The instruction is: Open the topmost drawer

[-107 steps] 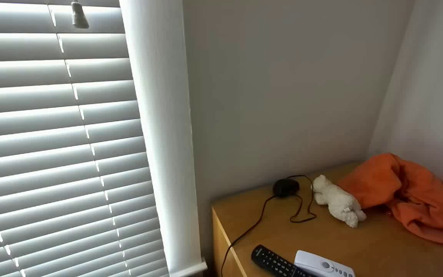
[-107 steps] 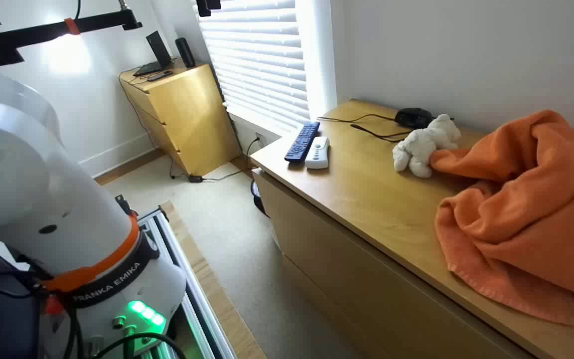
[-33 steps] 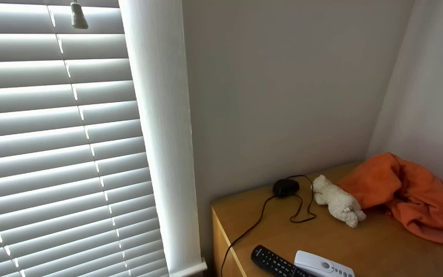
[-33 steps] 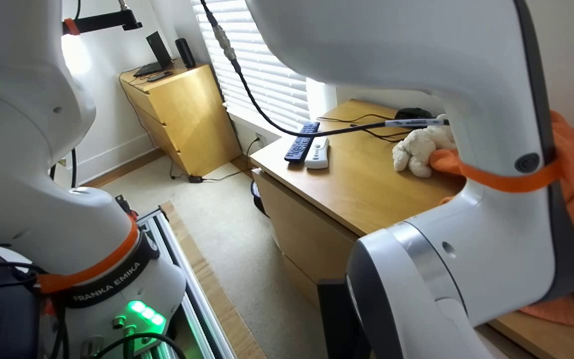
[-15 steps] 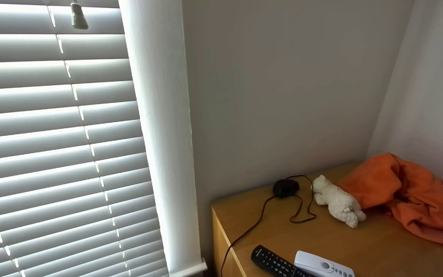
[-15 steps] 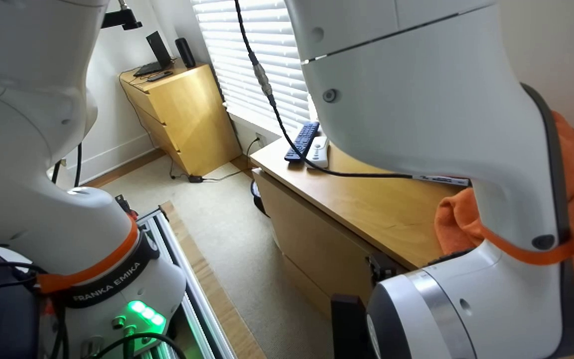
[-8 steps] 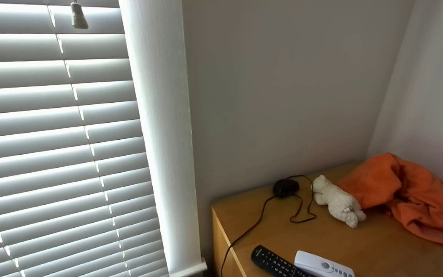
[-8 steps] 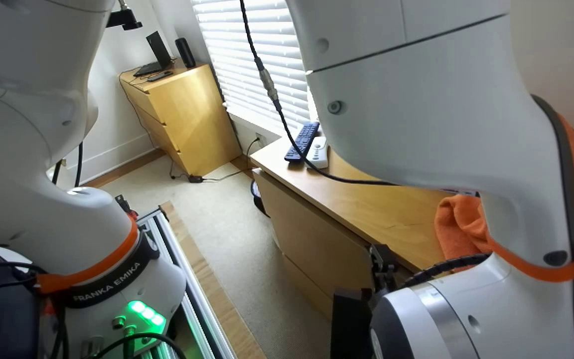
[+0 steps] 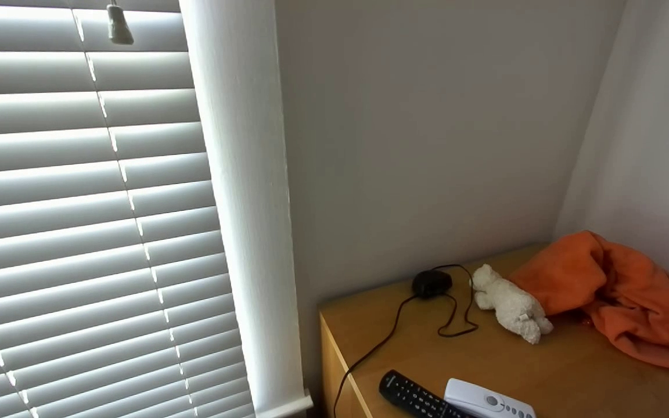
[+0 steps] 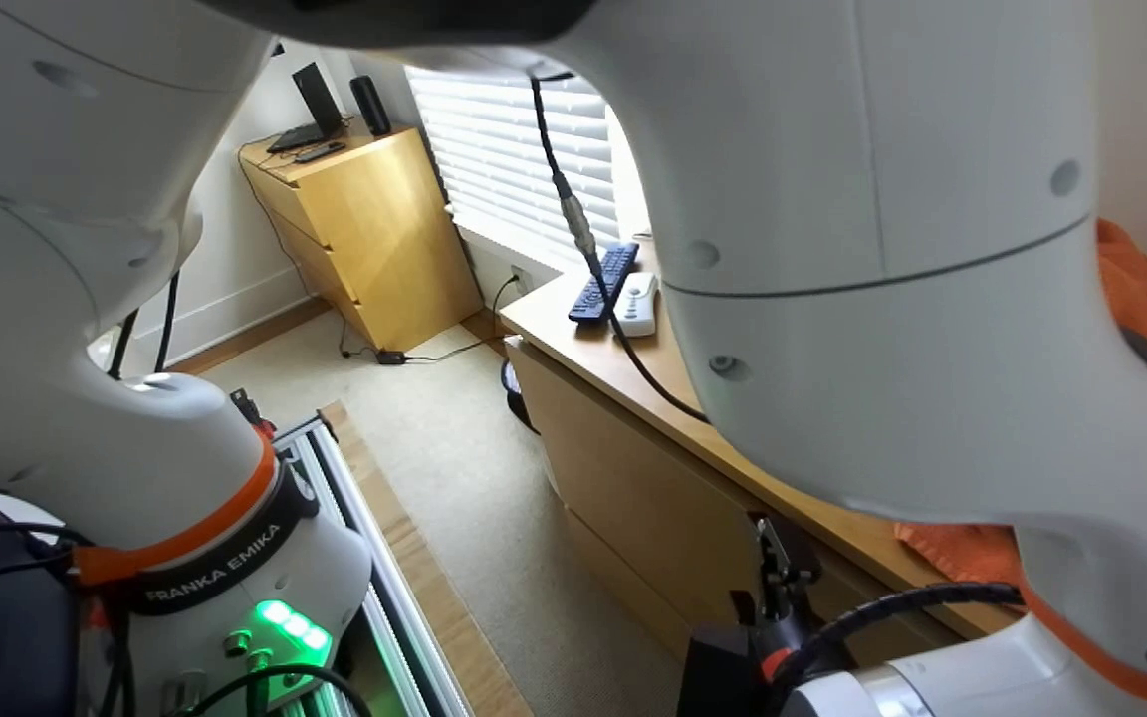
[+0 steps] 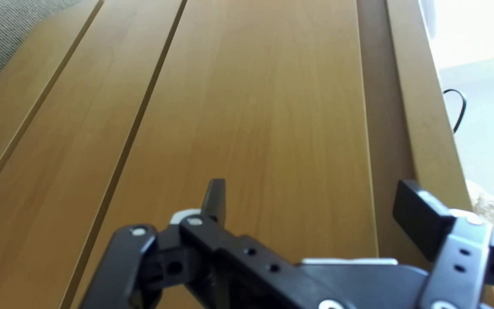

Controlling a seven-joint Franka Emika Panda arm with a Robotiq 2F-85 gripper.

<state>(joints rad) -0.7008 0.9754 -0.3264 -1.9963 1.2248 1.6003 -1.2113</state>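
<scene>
A: What's biggest here?
B: The bench, boxy, smooth, warm-toned wood, at the lower right of an exterior view. Then the arm, glossy white and rounded, bending across the top and right of an exterior view.
A: And the topmost drawer?
B: Its flat, grained front runs down the middle of the wrist view, a darker strip between it and the bench's rim.
A: Anything soft?
B: An orange cloth, fuzzy and crumpled, at the right edge.
A: The end effector?
B: Black, angular, its fingers spread wide at the bottom of the wrist view. One overlaps the darker strip; I can't tell if it touches.
A: Smaller still?
B: A nubbly white plush toy, then a black remote just beside a white remote, bottom of the frame.
A: What's different from half a second ago?
B: Arm and end effector sit lower, hiding more of the bench and cloth. The toy and remotes haven't moved.
</scene>
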